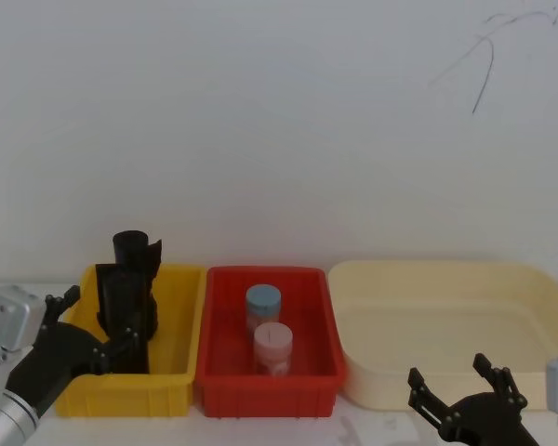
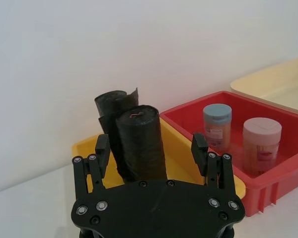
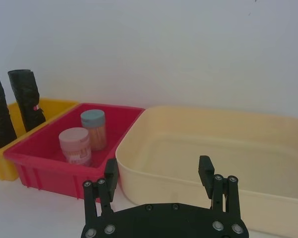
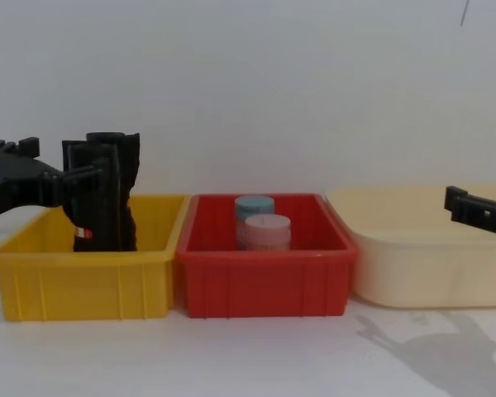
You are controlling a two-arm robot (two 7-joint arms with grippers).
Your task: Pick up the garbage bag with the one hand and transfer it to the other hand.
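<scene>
Garbage bag (image 2: 141, 148) upright in yellow bin (image 1: 121, 395), lower left of head view, just in front of slimmer ragged roll (image 1: 136, 247). Left gripper (image 2: 150, 145) released, fingers spread either side of bag; contact unclear. Right gripper (image 1: 451, 376) released, low at lower right, before cream tub (image 1: 446, 279). White table (image 4: 256, 356), plain white wall behind. Red bin (image 1: 265, 390) with two jars at centre, just beside yellow bin. Open room above bins.

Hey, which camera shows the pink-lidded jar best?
Left wrist view: the pink-lidded jar is close, label showing. Head view sees it from above; chest view hides its lower part behind the red bin wall; right wrist view shows it farther off.
</scene>
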